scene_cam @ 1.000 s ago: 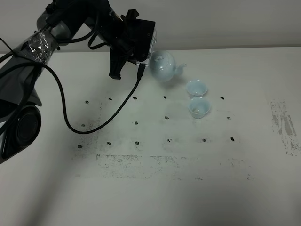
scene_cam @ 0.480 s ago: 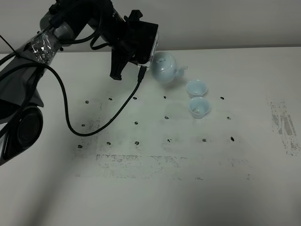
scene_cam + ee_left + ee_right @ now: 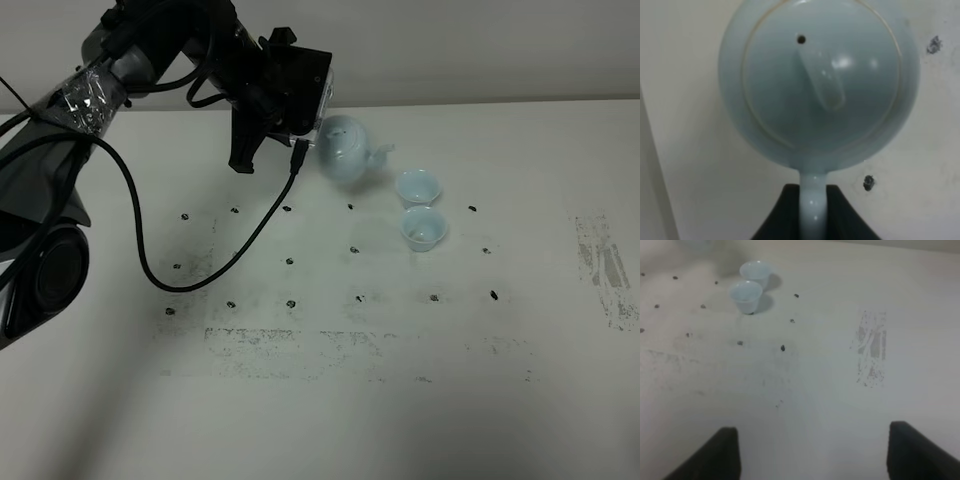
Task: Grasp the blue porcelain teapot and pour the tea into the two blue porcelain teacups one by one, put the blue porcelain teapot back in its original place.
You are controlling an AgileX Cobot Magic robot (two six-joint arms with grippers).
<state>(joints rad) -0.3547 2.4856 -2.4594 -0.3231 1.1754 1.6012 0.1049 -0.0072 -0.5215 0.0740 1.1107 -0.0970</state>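
Note:
The blue porcelain teapot [image 3: 345,152] hangs well above the table at the back, its spout pointing right towards the two blue porcelain teacups. My left gripper [image 3: 312,132] is shut on its loop handle. In the left wrist view the teapot [image 3: 815,85] fills the picture, lid on, with the handle pinched between the black fingers [image 3: 782,217] of the left gripper [image 3: 813,210]. The far teacup [image 3: 418,186] and the near teacup [image 3: 423,228] stand upright one behind the other, right of the teapot. No tea is visible. My right gripper [image 3: 815,455] is open over bare table, well short of the teacups [image 3: 745,294].
The white table [image 3: 330,400] carries a grid of small black marks and a scuffed grey patch [image 3: 600,265] at the right. A black cable [image 3: 200,270] loops from the left arm down over the table's left part.
The teapot has shifted slightly left and down, away from the cups, still held by the left gripper. The cups have not moved.

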